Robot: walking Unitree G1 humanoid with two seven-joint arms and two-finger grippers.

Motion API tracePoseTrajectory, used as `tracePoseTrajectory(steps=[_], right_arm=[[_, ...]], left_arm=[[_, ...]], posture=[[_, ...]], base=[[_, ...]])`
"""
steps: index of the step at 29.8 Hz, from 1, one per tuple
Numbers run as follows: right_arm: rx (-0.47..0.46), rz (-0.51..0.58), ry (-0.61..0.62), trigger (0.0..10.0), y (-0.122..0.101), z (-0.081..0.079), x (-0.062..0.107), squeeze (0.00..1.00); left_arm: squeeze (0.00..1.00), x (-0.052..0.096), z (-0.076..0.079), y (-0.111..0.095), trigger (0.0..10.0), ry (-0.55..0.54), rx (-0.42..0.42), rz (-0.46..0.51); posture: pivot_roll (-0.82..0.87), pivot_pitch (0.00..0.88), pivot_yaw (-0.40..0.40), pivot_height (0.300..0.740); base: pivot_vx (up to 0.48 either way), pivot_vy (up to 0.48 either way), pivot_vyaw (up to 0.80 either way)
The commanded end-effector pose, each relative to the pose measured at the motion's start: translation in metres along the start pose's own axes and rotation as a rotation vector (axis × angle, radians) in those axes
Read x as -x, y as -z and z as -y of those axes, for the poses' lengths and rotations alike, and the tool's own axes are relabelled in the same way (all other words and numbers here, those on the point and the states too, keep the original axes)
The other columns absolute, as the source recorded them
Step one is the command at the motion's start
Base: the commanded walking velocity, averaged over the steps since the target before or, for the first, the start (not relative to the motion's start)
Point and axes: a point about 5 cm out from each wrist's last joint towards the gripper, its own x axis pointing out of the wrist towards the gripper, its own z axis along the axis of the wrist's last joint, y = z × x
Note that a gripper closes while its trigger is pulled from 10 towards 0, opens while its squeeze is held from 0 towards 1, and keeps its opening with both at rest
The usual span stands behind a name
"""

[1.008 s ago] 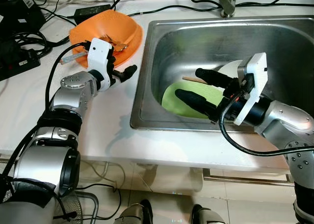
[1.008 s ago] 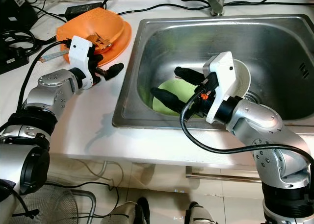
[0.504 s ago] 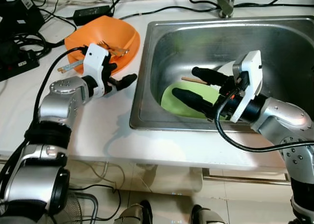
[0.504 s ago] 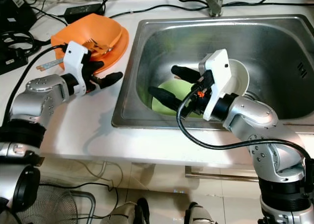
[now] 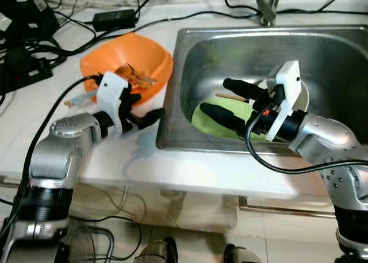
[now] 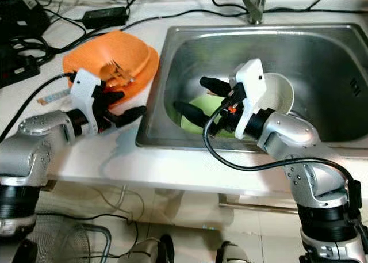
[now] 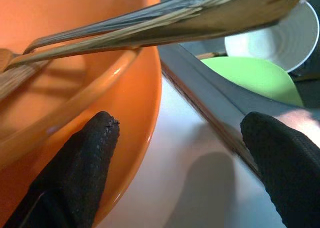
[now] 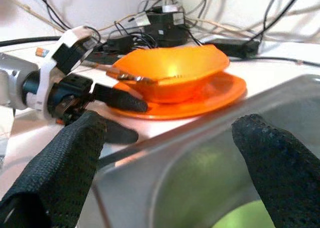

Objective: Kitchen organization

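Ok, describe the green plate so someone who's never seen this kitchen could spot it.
Look into the steel sink set in the white counter. The green plate lies at its front-left corner, under the right gripper. Its lime colour sets it apart from the white bowl beside it.

Lighting: bright, even, from overhead. Soft shadows lie on the white table (image 5: 132, 159) beside the sink (image 5: 172, 133), under the left end effector (image 5: 144, 114). Glare: pale sheen across the steel basin wall behind the green plate (image 5: 214, 120); a hot highlight inside the orange bowl (image 8: 172, 76). Focus: both eye views fairly sharp, slightly soft. Left wrist view: near fingers (image 7: 82, 170) blurred, utensils above the bowl smeared. Right wrist view: fingers (image 8: 60, 163) soft, cables behind the bowl hazy.
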Motion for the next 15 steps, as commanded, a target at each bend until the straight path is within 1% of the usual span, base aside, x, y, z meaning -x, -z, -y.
tracePoseTrajectory(steps=[1,8,15], right_arm=[[0.014,0.018,-0.027,10.0,-0.002,-0.002,-0.005,0.0],[0.024,0.025,-0.032,10.0,-0.001,0.001,-0.01,0.0],[0.03,0.031,-0.031,10.0,0.0,0.004,-0.014,0.0]], left_arm=[[0.0,0.004,0.005,0.016,10.0,0.0,0.061,-0.069],[0.0,0.019,0.019,0.02,10.0,0.008,0.089,-0.086],[0.0,0.024,0.028,0.021,10.0,-0.004,0.118,-0.085]], posture=[[-0.03,0.116,0.088,0.74],[-0.02,0.1,0.081,0.74],[-0.01,0.087,0.075,0.74]], base=[[0.0,0.0,0.0],[0.0,0.0,0.0],[0.0,0.0,0.0]])
